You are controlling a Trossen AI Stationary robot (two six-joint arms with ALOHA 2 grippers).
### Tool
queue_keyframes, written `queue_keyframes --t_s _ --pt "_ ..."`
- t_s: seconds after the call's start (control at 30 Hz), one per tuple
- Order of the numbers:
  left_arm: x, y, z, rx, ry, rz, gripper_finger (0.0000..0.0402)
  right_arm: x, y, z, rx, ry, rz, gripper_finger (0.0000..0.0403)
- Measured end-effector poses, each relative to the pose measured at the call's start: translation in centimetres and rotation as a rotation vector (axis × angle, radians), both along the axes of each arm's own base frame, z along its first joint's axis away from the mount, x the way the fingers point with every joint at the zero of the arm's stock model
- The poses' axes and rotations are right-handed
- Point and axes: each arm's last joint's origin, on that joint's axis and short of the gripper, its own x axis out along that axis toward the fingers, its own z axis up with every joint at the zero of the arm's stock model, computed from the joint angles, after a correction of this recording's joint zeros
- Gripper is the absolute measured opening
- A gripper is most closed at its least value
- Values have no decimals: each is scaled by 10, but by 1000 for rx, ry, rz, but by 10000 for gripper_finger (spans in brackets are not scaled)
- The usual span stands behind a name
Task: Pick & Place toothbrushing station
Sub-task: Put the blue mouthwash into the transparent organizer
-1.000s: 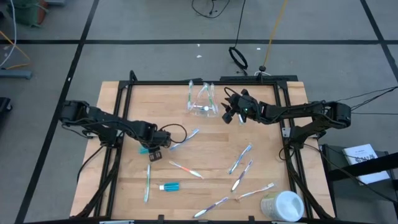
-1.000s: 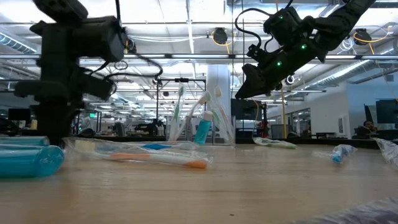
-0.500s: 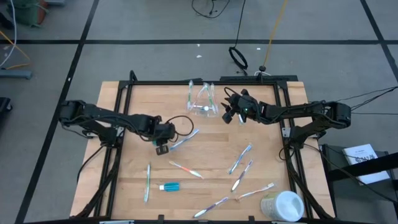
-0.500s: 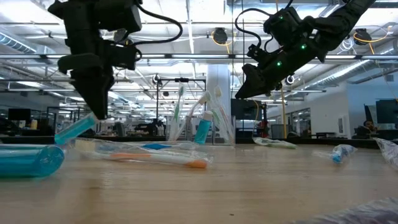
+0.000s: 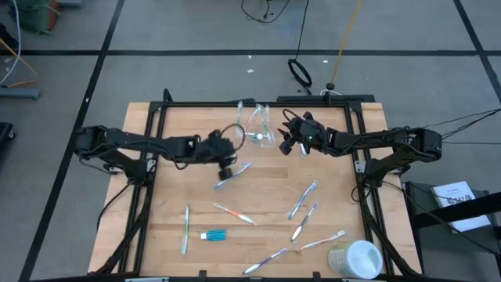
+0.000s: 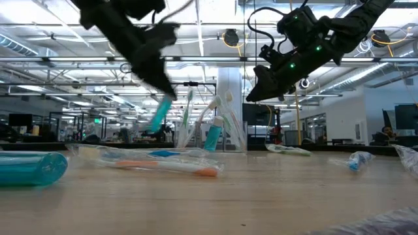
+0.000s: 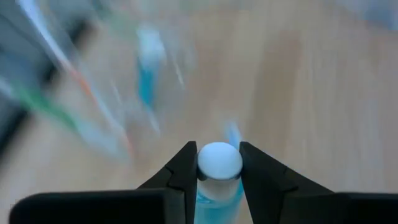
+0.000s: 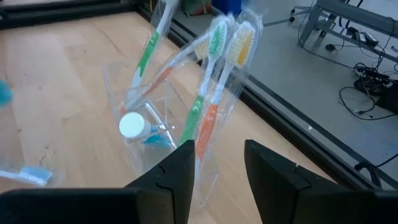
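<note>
My left gripper (image 5: 228, 164) is shut on a small bottle of blue mouthwash with a white cap, above the table and left of the clear cup (image 5: 258, 133). The cup stands near the far edge. It holds several toothbrushes (image 8: 208, 74) and another bottle (image 8: 140, 130). My right gripper (image 5: 288, 146) hovers open just right of the cup and touches nothing; its fingers (image 8: 177, 168) frame the cup in the right wrist view. One more bottle (image 5: 213, 234) lies flat on the table toward the near edge. My left gripper pinches the bottle between its two fingers just behind the white cap (image 7: 219, 160), on the blue body (image 7: 217, 190). The bottle lies along the fingers and the cap pokes out between the fingertips. It hangs tilted below the gripper, clear of the table (image 6: 160, 115).
Loose toothbrushes lie on the table: one (image 5: 232, 175) under my left gripper, others at the middle (image 5: 235, 213), the left (image 5: 185, 229) and the right (image 5: 302, 199). A larger white cup (image 5: 356, 258) lies at the near right corner. A black frame (image 5: 258, 104) borders the table.
My left gripper has risen from the table's left-middle and travelled toward the far right, toward the clear cup, carrying the blue bottle. The bottle has been lifted clear of the wood and now hangs tilted.
</note>
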Motion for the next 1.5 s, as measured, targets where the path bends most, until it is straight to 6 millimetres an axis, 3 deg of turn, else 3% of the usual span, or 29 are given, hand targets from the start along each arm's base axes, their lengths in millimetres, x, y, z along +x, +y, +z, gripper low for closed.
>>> queue_keyframes --t_s 0.2,0.33,0.6,0.77,1.1,1.3,1.5 --pt "20 20 33 181 -369 31 98 0 0 1 -2 -7 0 130" --pt "32 35 34 176 -518 26 98 0 0 1 -3 -7 0 130" --pt "52 71 -9 294 -500 303 99 0 0 1 -3 -8 0 130" --pt "58 80 -33 240 -476 311 99 0 0 1 -3 -7 0 130" --pt "59 75 -24 301 -516 304 99 0 0 1 -3 -6 0 130" --pt "56 76 -43 186 -396 334 99 0 0 0 -1 -3 0 130" --pt "55 75 -49 101 -350 225 99 1 0 1 -3 -14 0 130"
